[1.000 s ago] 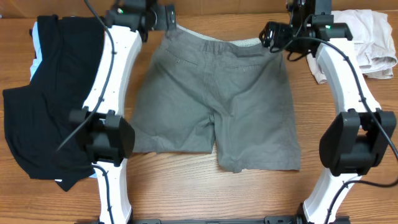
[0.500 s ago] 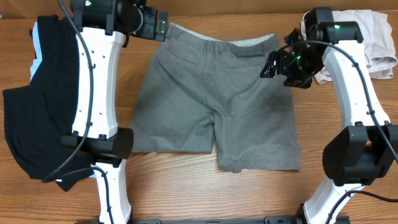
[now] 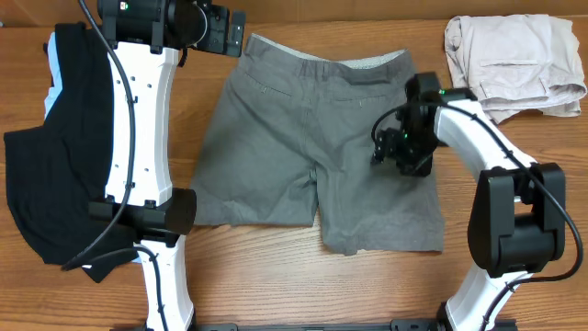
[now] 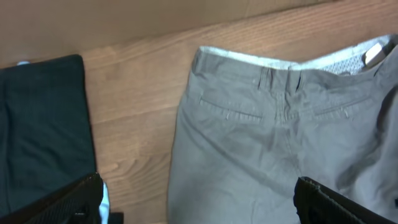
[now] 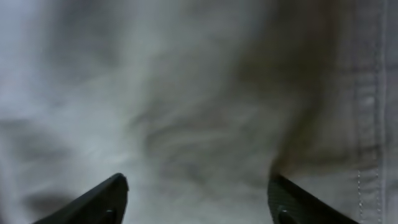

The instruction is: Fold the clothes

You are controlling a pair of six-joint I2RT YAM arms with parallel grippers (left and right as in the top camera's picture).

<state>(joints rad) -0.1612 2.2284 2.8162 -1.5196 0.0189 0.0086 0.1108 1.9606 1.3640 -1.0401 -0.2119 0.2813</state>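
The grey shorts (image 3: 312, 156) lie flat, back side up, in the middle of the table (image 3: 303, 285). The waistband runs along the far edge with the pale lining peeking out, and the hems point toward the robot. The leg on the robot's right reaches a bit closer to the near edge than the left one, so the bottom edge is stepped. There's some wrinkling around the crotch seam, but no folds anywhere.

The right gripper (image 3: 390, 152) is down over the right half, below the welt pocket and just inside the outer side seam. Its wrist view is all blurry grey cloth, with a stitched seam at the right. The fingers are spread apart with fabric under the gap and nothing pinched between them.

The left gripper (image 3: 230, 32) hangs at the far left corner of the waistband, just off the cloth, with its fingers spread wide and empty.

For open room, there's a band of bare wood in front of the hems and a strip on each side of the shorts. The left strip is mostly covered by the left arm.

Further out, a black garment (image 3: 55, 156) takes up the left edge of the table, and beige shorts (image 3: 514, 64) sit folded in the far right corner, well apart from the grey pair.
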